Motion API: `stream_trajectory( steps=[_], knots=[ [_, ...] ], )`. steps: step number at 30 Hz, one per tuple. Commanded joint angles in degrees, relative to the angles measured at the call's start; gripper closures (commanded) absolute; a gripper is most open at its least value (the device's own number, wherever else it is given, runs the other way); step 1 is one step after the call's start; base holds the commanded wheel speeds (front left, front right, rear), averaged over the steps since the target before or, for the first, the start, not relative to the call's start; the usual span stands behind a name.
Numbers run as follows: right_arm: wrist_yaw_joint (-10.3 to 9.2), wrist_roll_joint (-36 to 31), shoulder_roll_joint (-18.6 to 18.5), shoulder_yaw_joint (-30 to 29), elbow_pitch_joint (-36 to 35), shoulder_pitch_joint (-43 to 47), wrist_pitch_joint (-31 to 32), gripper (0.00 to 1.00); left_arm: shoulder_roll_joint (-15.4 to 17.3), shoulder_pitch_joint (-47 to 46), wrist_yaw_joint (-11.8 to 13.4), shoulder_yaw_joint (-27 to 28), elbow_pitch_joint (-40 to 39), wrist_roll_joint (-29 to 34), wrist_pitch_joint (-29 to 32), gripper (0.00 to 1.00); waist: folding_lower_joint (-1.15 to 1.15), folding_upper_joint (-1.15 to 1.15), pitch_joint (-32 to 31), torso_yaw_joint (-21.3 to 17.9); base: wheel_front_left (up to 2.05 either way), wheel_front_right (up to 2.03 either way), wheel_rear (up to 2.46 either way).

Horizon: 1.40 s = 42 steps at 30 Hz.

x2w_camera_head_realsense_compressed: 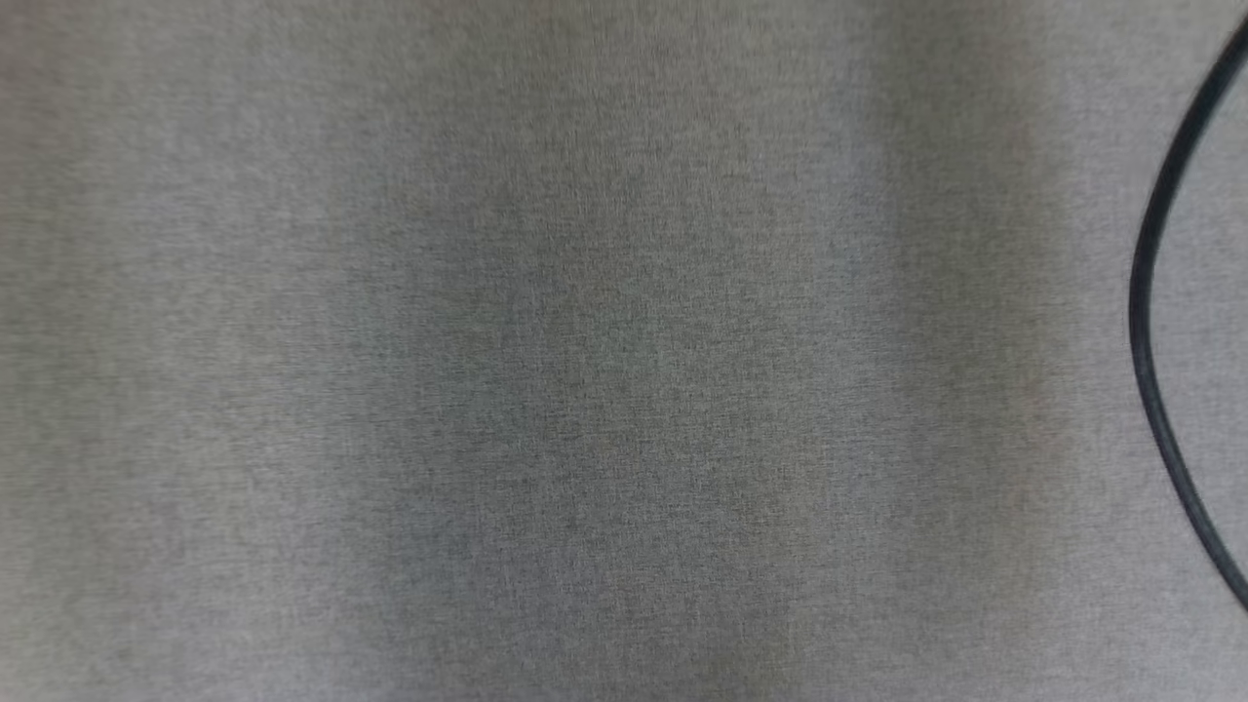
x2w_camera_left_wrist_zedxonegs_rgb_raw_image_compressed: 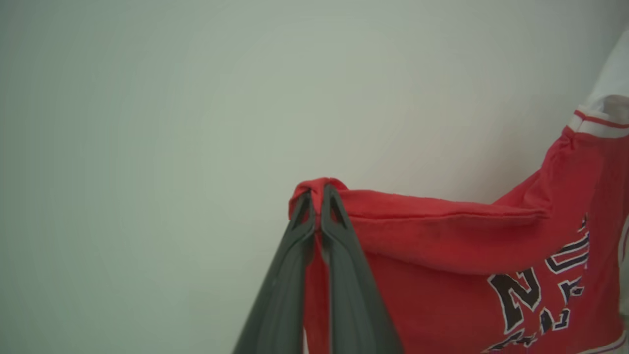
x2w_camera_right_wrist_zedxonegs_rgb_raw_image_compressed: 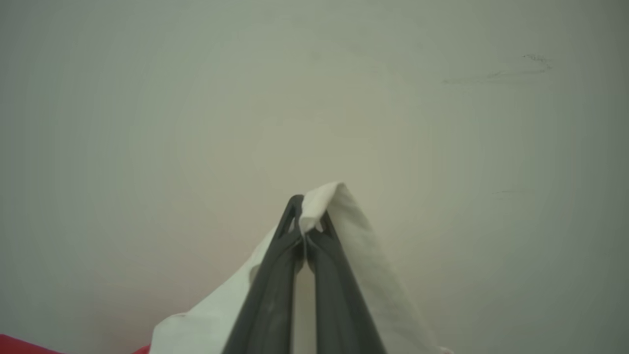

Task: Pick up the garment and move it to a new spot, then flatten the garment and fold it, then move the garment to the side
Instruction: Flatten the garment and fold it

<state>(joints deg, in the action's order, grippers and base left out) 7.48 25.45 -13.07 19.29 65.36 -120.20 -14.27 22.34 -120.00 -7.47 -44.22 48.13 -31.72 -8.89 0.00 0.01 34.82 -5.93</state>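
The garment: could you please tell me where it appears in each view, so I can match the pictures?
Head view: grey woven surface, dark cable at right edge.
Left wrist view: garment, red with lettering, lower right, pinched by the left gripper.
Right wrist view: its white part, bottom centre, pinched by the right gripper.
Shared landmark: red fabric, here at bottom-left corner.

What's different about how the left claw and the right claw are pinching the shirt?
The left claw pinches a red bit of the shirt; the right claw pinches a white bit. The left claw's bit is bunched over its tips; the right claw's bit sticks up in a point. Both claws are shut tight on cloth.
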Motion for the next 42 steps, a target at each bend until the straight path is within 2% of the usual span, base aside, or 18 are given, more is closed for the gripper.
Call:
stream_trajectory(
  steps=[1,8,14,17,18,19,22,27,34,38,42],
  knots=[
    [0.03,0.23,0.19,0.78,-0.61,0.0,-0.44,1.0,0.72,0.33,0.07,-0.98,0.4,-0.4,-0.62,1.0,0.0,-0.01,1.85,-0.51,0.0,0.0,0.0],
    [0.03,4.34,0.02,7.69,-5.64,7.63,-0.83,1.0,2.58,7.23,0.07,-3.17,-0.89,-3.99,-5.0,1.0,0.0,-0.01,1.6,-0.13,0.0,0.0,0.0],
    [0.03,12.95,-2.14,16.48,-14.88,22.33,0.14,1.0,5.76,19.12,0.16,-0.91,-6.53,-7.65,-6.33,1.0,0.0,-0.01,-2.51,-0.94,0.0,0.0,0.0],
    [0.03,15.8,-2.67,18.55,-18.81,27.69,0.35,1.0,6.79,24.01,0.69,0.7,-9.63,-9.11,-6.33,1.0,0.0,-0.01,-4.21,-1.21,0.0,0.0,0.0],
    [0.03,17.13,-3.35,19.26,-20.84,30.28,0.45,1.0,7.47,26.38,1.26,1.71,-11.92,-9.84,-6.35,1.0,0.0,-0.01,-5.01,-1.21,0.0,0.0,0.0],
    [0.03,19.6,-4.83,20.51,-24.92,36.02,0.76,1.0,8.46,32.55,2.41,2.67,-16.13,-10.63,-6.36,1.0,0.0,-0.01,-6.4,-1.11,0.0,0.0,0.0],
    [0.03,22.38,-7.39,21.27,-31.16,44.94,0.83,1.0,9.29,42.23,5.9,5.22,-24.78,-11.84,-6.34,1.0,0.0,-0.01,-8.24,-0.78,0.0,0.0,0.0],
    [0.03,24.61,-12.02,19.79,-40.03,59.04,0.81,1.0,11.19,56.97,11.09,6.83,-38.37,-12.79,-6.34,1.0,0.0,-0.01,-11.15,0.21,0.0,0.0,0.0],
    [0.03,26.57,-13.98,14.56,-48.12,78.16,1.08,1.0,10.53,76.31,16.76,11.05,-50.15,-14.28,-6.35,1.0,0.0,-0.01,-15.01,0.15,0.0,0.0,0.0],
    [0.03,24.29,-14.92,12.66,-52.44,88.63,2.95,1.0,8.68,90.31,18.61,14.64,-53.56,-12.2,-6.35,1.0,0.0,-0.01,-17.99,-0.54,0.0,0.0,0.0],
    [0.03,23.03,-15.2,11.19,-54.15,96.14,5.41,1.0,5.21,99.79,18.14,17.37,-54.01,-10.75,-6.35,1.0,0.0,-0.01,-20.67,-0.79,0.0,0.0,0.0]
  ],
)
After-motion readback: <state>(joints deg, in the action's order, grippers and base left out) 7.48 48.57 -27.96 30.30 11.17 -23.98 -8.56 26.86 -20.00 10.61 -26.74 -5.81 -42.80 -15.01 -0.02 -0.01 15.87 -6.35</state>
